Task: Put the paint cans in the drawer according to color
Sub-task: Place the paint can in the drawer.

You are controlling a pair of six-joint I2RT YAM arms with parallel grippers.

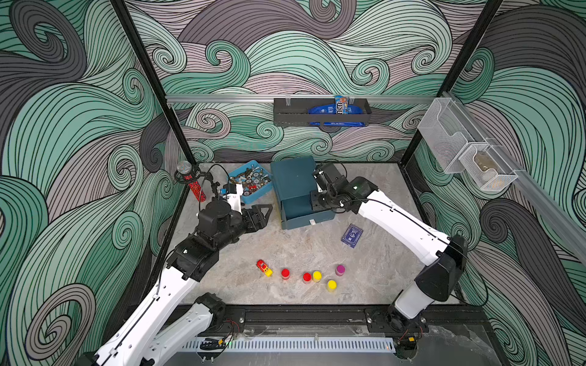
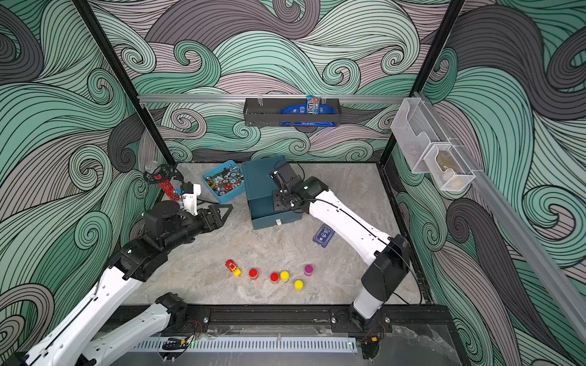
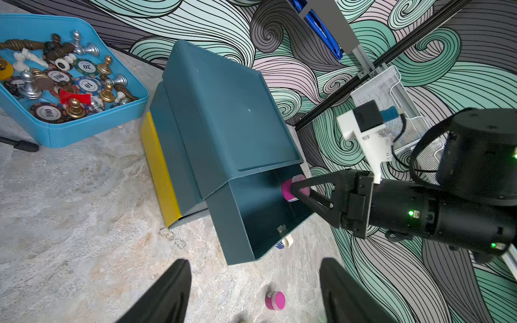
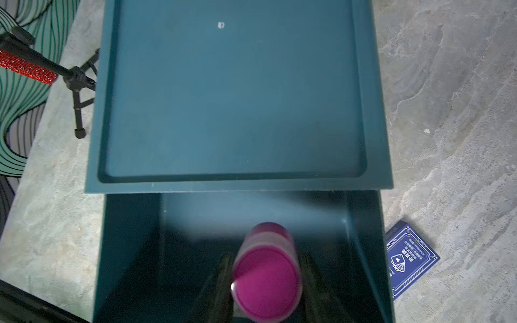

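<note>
Pinching magenta can (image 4: pixel 267 282) in right gripper (image 3: pixel 295 191), low inside open top drawer (image 3: pixel 232 223); not released. With left gripper (image 1: pixel 268 217) spread, empty, left of cabinet (image 1: pixel 293 177). Left to sort, near edge of table (image 1: pixel 317 247): two red cans (image 1: pixel 285 273) (image 1: pixel 307 277), two yellow cans (image 1: pixel 317 275) (image 1: pixel 332 285), second magenta can (image 1: pixel 340 269).
</note>
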